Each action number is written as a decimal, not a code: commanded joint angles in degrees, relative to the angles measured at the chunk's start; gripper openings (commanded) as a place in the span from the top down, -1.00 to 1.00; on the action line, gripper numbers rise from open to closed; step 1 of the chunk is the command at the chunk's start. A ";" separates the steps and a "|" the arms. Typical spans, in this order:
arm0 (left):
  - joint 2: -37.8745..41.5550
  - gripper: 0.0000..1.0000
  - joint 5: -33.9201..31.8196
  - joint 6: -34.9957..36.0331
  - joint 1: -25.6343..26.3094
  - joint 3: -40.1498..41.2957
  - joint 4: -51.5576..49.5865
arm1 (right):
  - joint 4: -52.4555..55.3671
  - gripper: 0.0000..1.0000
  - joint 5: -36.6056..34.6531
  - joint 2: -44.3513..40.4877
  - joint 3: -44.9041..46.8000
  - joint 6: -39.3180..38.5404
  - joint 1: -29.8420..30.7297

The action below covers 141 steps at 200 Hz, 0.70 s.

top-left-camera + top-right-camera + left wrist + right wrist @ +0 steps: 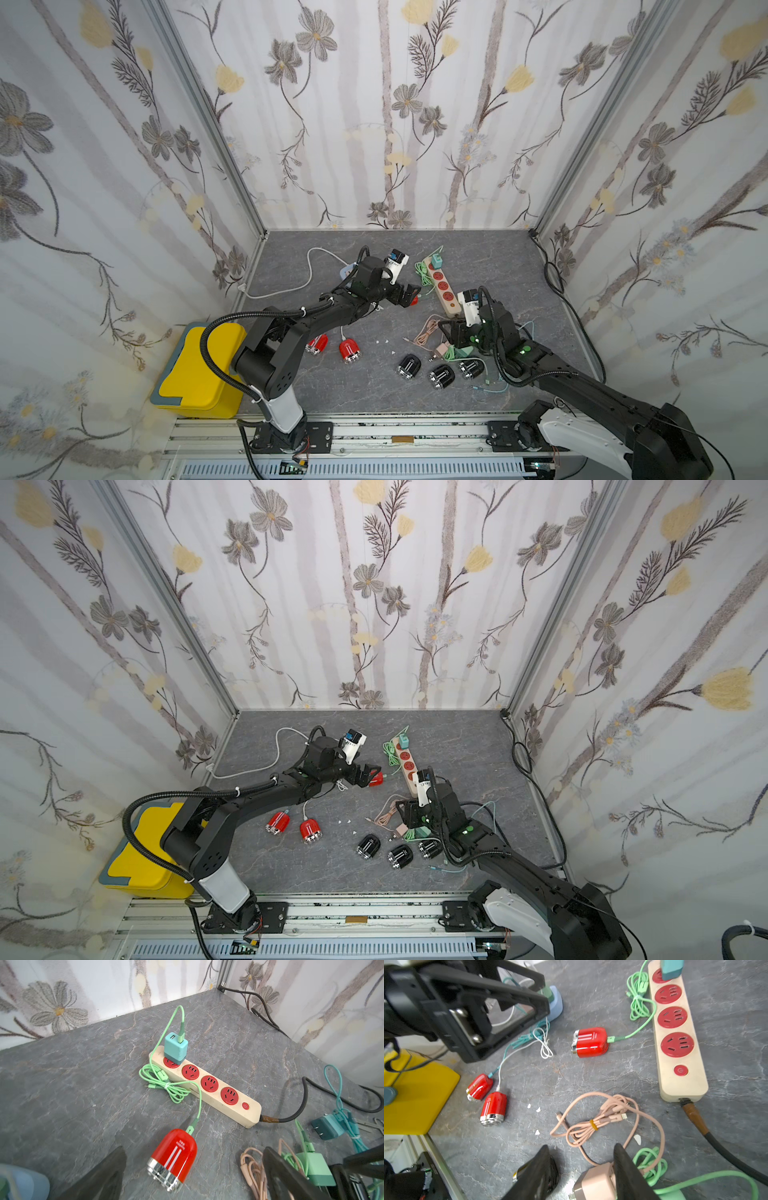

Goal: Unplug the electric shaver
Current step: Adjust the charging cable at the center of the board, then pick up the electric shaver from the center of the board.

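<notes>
Yellow bin (pixel 199 370) crowds the front left edge, so I get no room there. My left gripper (pixel 409 296) hangs with fingers spread wide, holding nothing. The electric shaver (pixel 174 1159), red, lies flat on the table just by the fingertips, not touched. Its green cable (pixel 199 1103) is plugged in and runs to the teal charger (pixel 175 1048) in the end socket of the power strip (pixel 251 1114). Bare table lies behind, up to the back wall. On my right gripper (pixel 581 1147) the fingers are apart, held above the table with the pink adapter (pixel 596 1184) lying below and beyond the tips, and no clamp. Black cord (pixel 557 278) lines the right wall.
</notes>
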<state>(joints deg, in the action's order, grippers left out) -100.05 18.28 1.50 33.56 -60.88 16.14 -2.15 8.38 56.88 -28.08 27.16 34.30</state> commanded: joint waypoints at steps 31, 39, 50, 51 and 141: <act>-10.74 -0.96 -4.26 9.63 1.58 -14.32 -17.93 | -3.78 0.01 -0.01 -3.99 1.07 2.90 -4.10; -12.03 -0.96 -5.26 10.68 1.95 -16.02 -19.55 | -3.73 0.01 0.01 -4.31 1.27 2.90 -4.64; -13.44 -0.96 -6.02 11.52 2.38 -17.40 -20.89 | -3.71 0.00 0.43 -4.63 1.54 2.90 -5.18; -13.56 -0.96 -6.09 11.56 2.43 -17.55 -20.98 | -3.72 0.00 0.51 -4.61 1.63 2.90 -5.24; -23.64 -0.81 -12.81 11.89 4.57 -28.16 -30.81 | -5.68 -0.01 1.45 -4.40 3.99 4.00 -5.84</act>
<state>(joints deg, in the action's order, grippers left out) -122.13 8.58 13.15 37.87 -86.96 -10.92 -5.48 9.32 52.60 -24.12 30.59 28.47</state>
